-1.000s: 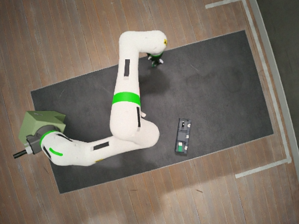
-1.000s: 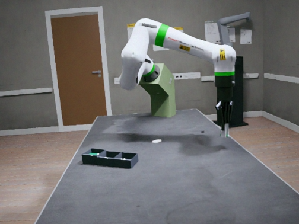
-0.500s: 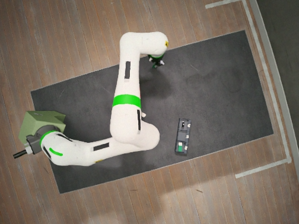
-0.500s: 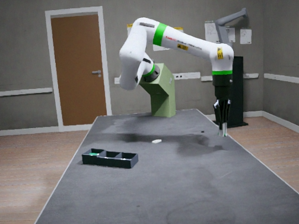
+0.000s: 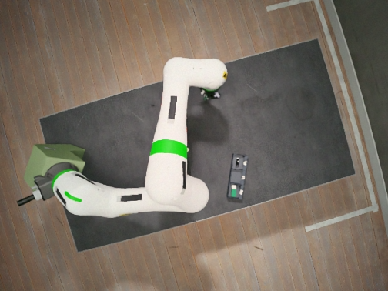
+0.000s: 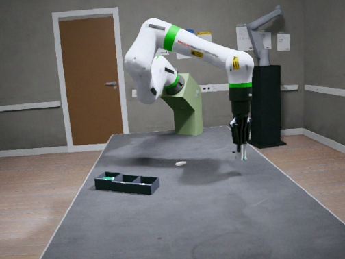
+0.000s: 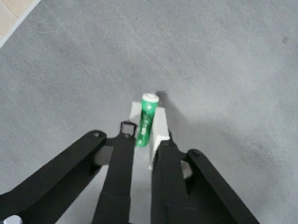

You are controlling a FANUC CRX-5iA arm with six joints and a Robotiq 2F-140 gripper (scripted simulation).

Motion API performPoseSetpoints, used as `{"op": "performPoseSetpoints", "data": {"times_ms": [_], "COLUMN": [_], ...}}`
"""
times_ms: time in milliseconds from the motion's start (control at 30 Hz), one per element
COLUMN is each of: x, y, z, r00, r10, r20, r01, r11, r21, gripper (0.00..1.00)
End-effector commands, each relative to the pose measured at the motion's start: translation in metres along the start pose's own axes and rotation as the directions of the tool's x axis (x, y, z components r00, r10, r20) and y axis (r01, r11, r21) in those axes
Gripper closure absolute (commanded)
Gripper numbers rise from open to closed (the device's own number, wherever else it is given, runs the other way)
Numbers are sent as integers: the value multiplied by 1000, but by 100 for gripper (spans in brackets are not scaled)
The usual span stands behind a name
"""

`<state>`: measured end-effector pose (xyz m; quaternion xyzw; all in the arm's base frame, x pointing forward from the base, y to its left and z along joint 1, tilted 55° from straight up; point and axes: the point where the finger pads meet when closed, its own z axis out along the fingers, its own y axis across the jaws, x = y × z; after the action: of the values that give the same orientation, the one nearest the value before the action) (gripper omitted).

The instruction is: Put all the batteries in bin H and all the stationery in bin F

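Where brown door meets grey wall, claw pinching green battery above grey tabletop.

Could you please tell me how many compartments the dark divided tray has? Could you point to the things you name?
3, in a row: one at the end with a green item (image 5: pixel 233 192) (image 6: pixel 108 178), the middle one (image 5: pixel 236 177) (image 6: pixel 128 178), and one at the opposite end (image 5: pixel 233 163) (image 6: pixel 148 179). None seems hidden.

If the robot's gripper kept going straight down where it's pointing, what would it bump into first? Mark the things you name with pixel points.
Probably the dark grey table top (image 6: pixel 219 212) (image 7: pixel 65 100), touched first by the green battery (image 7: pixel 145 120) between its fingers; how far down is hard to tell.
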<state>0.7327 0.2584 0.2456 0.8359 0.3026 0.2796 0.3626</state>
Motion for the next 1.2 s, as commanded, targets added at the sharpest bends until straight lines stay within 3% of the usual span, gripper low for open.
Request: {"op": "performPoseSetpoints", "data": {"times_ms": [0, 1167], "x": [-12, -96], "y": [25, 192], "z": [0, 0], "r00": [1000, 1000], "r10": [0, 0], "r20": [-2, -2], "r01": [0, 0], "r11": [1000, 1000], "r21": [1, 1], "gripper": [85, 85]}}
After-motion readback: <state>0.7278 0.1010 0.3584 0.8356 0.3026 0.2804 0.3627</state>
